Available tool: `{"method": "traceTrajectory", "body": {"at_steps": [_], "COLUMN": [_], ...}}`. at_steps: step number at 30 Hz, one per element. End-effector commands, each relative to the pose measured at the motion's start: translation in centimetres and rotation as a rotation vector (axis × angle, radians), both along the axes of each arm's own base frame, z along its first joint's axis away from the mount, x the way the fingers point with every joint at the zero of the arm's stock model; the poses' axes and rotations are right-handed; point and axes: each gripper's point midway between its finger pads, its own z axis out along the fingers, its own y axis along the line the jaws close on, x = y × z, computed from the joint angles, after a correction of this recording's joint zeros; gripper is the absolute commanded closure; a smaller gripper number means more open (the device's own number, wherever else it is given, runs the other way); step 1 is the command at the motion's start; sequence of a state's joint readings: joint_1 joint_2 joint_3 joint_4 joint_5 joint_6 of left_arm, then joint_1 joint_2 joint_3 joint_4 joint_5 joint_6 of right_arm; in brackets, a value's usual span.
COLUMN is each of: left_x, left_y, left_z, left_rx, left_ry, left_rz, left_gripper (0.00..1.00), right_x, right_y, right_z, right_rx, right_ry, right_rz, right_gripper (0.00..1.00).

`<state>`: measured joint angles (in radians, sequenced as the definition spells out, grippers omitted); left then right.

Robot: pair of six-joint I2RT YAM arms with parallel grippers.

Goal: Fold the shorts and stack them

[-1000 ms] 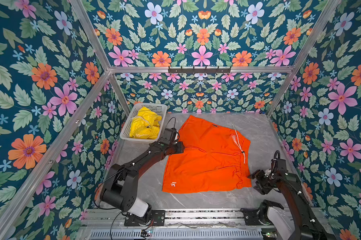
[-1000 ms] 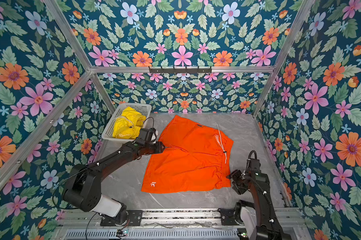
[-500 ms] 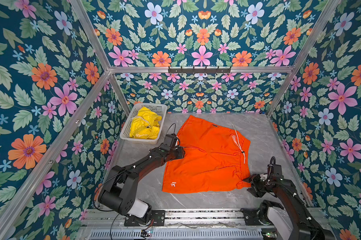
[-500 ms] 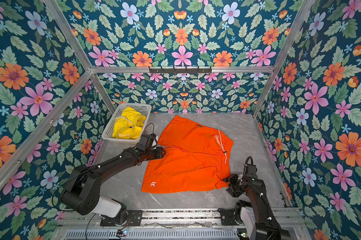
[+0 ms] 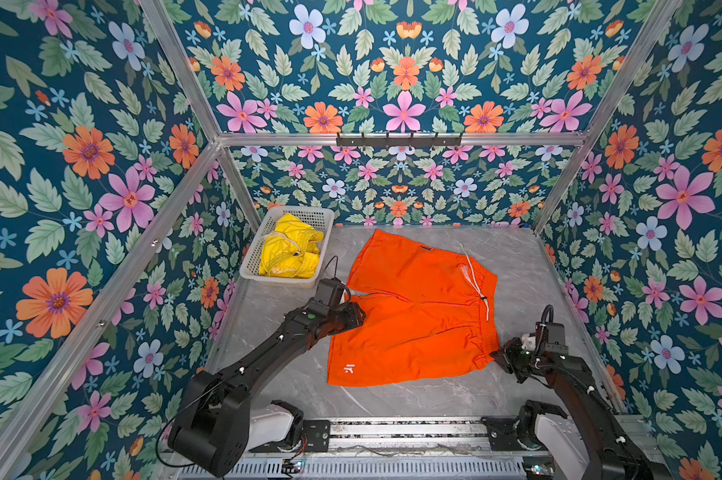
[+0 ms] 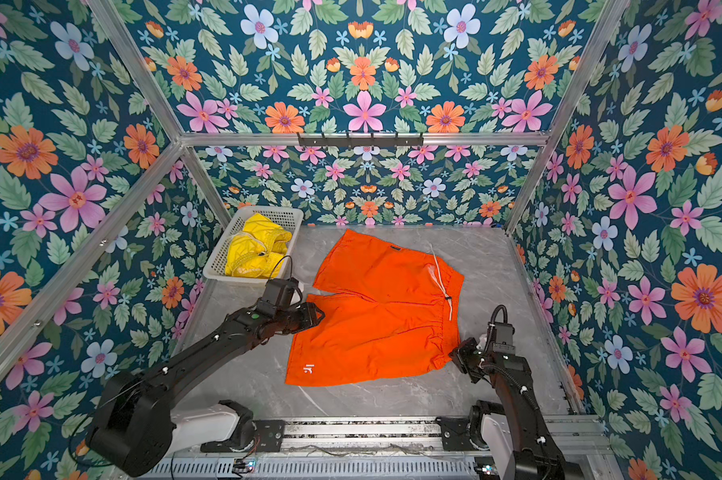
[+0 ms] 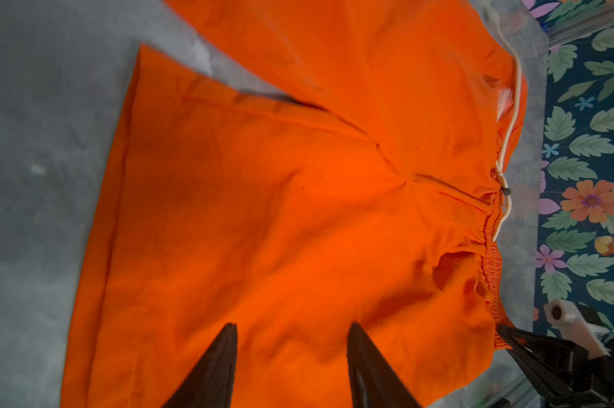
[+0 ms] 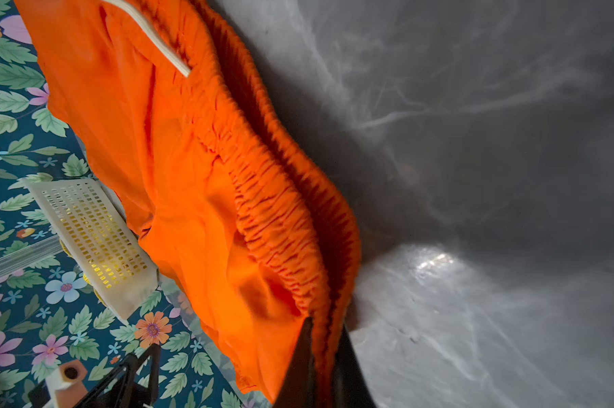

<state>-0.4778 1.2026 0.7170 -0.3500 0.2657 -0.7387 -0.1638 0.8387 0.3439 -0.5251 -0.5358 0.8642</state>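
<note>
The orange shorts (image 5: 417,316) (image 6: 380,316) lie spread flat on the grey marbled table (image 5: 392,395), waistband and whitish drawstring (image 5: 477,282) toward the right. The yellow shorts (image 5: 288,251) (image 6: 255,249) sit crumpled in the white basket (image 5: 286,282) at the back left. My left gripper (image 5: 357,318) (image 7: 293,328) hovers open over the near leg's left edge, its fingers (image 7: 220,360) apart with nothing between them. My right gripper (image 5: 496,356) (image 8: 325,325) is shut on the near corner of the orange shorts' elastic waistband, which is slightly raised there.
Floral walls close in the table on the left, back and right. A black hook rail (image 5: 398,139) hangs on the back wall. Both arm bases sit on the metal rail (image 5: 392,428) along the front edge. The basket (image 8: 90,229) stands against the left wall.
My right gripper moved left onto the near waistband corner and shut on it. My left gripper slid toward the front along the shorts' left edge, staying open.
</note>
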Motion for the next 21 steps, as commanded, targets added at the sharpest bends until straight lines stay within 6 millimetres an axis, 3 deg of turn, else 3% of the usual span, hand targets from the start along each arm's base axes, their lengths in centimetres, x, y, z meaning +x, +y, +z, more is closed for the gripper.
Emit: {"method": "traceTrajectory", "body": {"at_steps": [1, 11, 15, 21], "left_x": [-4.1, -11.6, -13.8, -14.1], "left_y": [2.2, 8.5, 9.3, 8.9], "left_z": [-1.7, -4.0, -5.2, -6.0], "left_rx": [0.001, 0.111, 0.133, 0.078], "left_ry": [0.209, 0.448, 0.554, 0.584], "left_rz": [0.157, 0.52, 0.606, 0.659], "left_gripper": [0.44, 0.46, 0.48, 0.48], "right_x": [0.1, 0.1, 0.0, 0.3], "right_y": [0.2, 0.3, 0.3, 0.3], "right_z": [0.2, 0.7, 0.8, 0.9], "right_rx": [-0.013, -0.042, -0.049, -0.049], "right_ry": [0.013, 0.006, 0.012, 0.008], "right_rz": [-0.004, 0.019, 0.028, 0.029], "right_gripper": [0.94, 0.93, 0.93, 0.92]}}
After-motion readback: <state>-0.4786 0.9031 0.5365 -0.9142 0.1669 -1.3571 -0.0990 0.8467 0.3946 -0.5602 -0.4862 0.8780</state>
